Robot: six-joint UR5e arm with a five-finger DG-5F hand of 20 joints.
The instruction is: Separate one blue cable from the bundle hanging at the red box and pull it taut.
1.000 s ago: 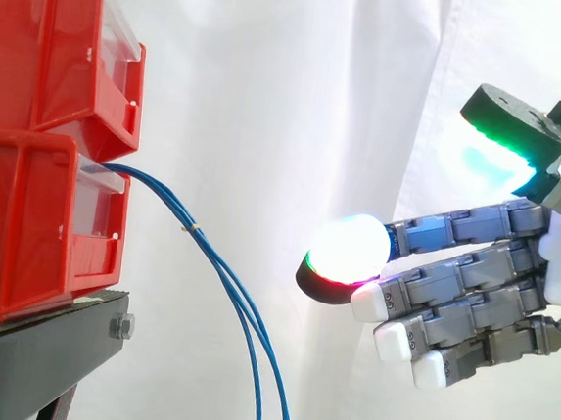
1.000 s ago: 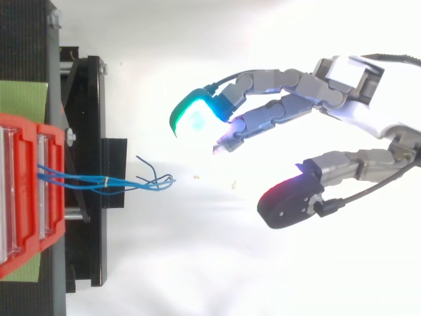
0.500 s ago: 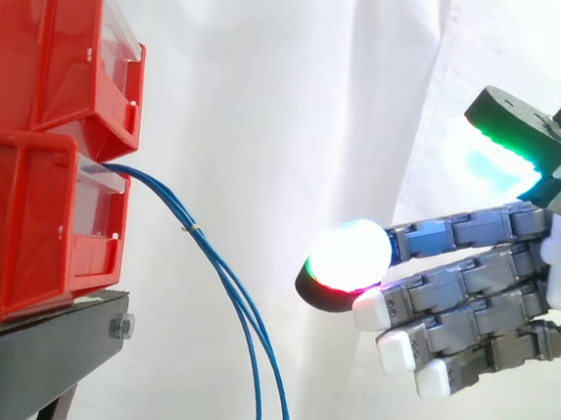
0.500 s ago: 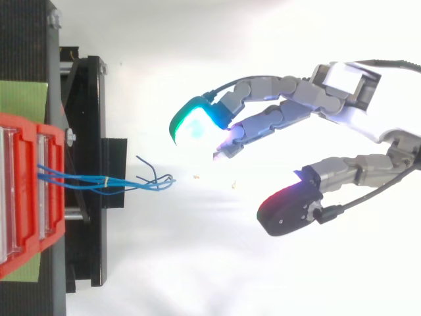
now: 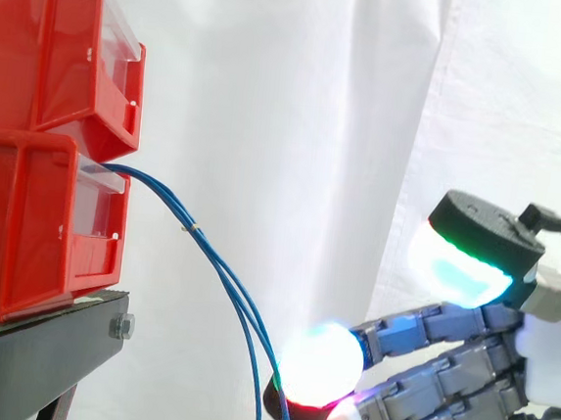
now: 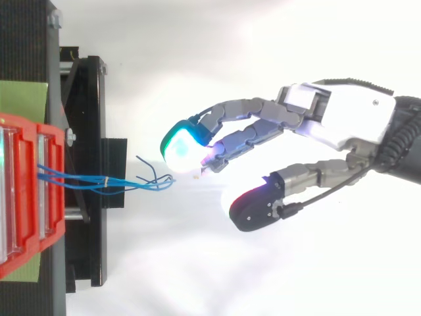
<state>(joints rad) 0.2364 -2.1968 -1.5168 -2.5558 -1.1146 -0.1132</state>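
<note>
The thin blue cables come out of the front of the lower red plastic bin on the black metal stand. A small pale tie holds them together just past the bin, and from there they droop in a loose bundle before the white curtain. From above, the strands splay a little at their far end. The robot's grey jointed hand reaches in from the right with its fingers loosely extended and spread, the thumb well apart from them and nothing in its grasp. From the side, the brightest glowing pad sits low down right beside the hanging strands, and I can't tell whether it brushes them. From above it is near the splayed ends but apart. To my eye this is the approach to singling out one strand. It looks best to work below the tie, where the cables part from each other, slip one fingertip between the outermost strand and the rest, and close the thumb on that strand alone. They look light and springy, so a broad sweep would likely gather them all or knock them aside. Once one is pinched, a slow pull away from the bin ought to straighten it.
</note>
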